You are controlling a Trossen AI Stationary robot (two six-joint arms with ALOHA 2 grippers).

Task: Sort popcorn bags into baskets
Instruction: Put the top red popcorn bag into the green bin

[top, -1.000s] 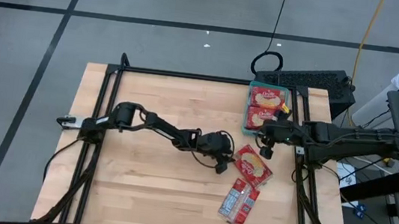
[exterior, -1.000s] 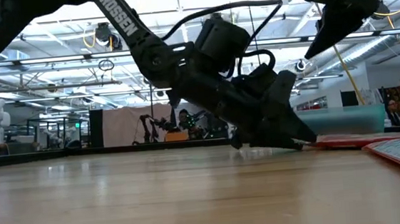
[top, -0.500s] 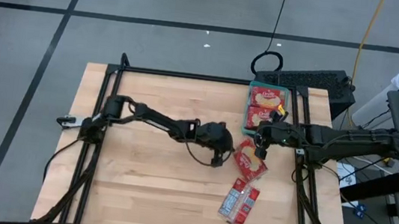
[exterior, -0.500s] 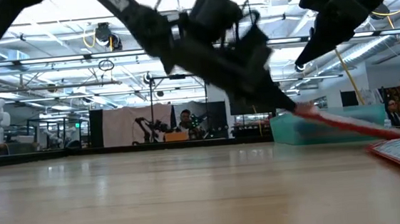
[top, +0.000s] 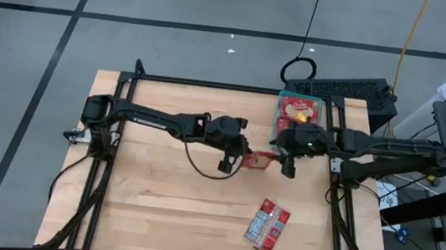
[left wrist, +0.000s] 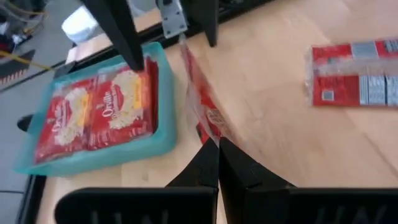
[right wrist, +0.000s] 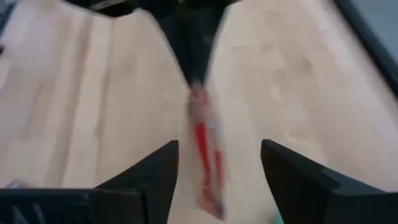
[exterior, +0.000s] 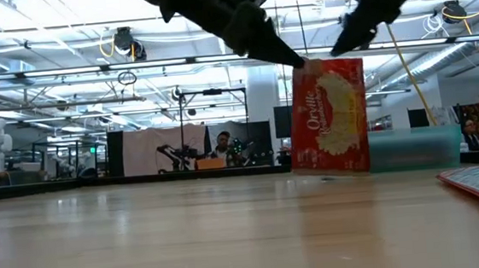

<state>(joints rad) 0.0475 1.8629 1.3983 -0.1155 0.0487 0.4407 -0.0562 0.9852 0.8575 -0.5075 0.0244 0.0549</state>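
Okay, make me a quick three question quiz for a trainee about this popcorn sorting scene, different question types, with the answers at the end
1. True or false: the left hand is shut on the hanging popcorn bag.
2. Multiple choice: the right hand is (A) shut on that bag, (B) open beside it, (C) inside the teal basket.
3. Fill in: a bag showing a silvery-blue panel lies flat on the ____.

Key:
1. True; it pinches the bag's top corner.
2. B.
3. Table.
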